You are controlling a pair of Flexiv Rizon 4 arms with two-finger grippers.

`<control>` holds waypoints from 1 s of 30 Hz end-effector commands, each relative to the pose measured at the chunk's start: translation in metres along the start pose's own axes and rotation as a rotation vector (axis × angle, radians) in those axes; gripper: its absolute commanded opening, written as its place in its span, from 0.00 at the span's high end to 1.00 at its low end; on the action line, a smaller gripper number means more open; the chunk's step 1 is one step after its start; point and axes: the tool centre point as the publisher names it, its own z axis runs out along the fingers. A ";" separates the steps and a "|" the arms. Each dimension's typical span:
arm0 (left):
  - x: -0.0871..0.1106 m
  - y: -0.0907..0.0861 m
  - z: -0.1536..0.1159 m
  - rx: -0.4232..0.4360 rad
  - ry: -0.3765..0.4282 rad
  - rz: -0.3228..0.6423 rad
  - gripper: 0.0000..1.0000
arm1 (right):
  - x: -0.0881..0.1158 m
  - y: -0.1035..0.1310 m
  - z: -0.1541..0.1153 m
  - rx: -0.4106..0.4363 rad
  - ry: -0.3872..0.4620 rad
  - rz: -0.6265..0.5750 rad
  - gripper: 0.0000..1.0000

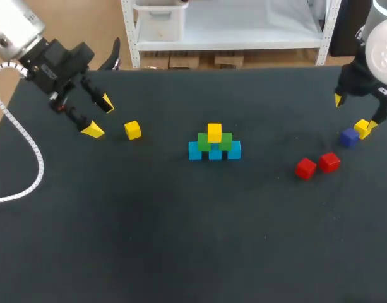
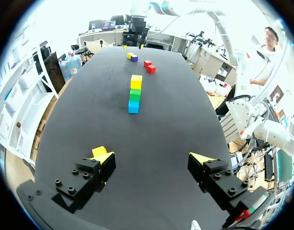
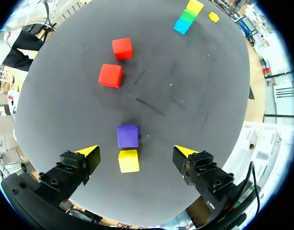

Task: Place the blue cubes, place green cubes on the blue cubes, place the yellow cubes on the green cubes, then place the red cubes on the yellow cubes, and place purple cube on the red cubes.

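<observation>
Capping the green cubes [image 1: 225, 142] sits one yellow cube [image 1: 214, 132] (bright); left tool [image 1: 100, 117], right tool [image 3: 135, 153] gape.

No text, label, number or sign can be read in any of the views.
</observation>
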 end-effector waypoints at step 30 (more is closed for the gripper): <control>0.000 0.001 0.000 0.001 0.000 0.002 0.00 | 0.048 0.006 0.041 0.043 -0.048 -0.042 0.28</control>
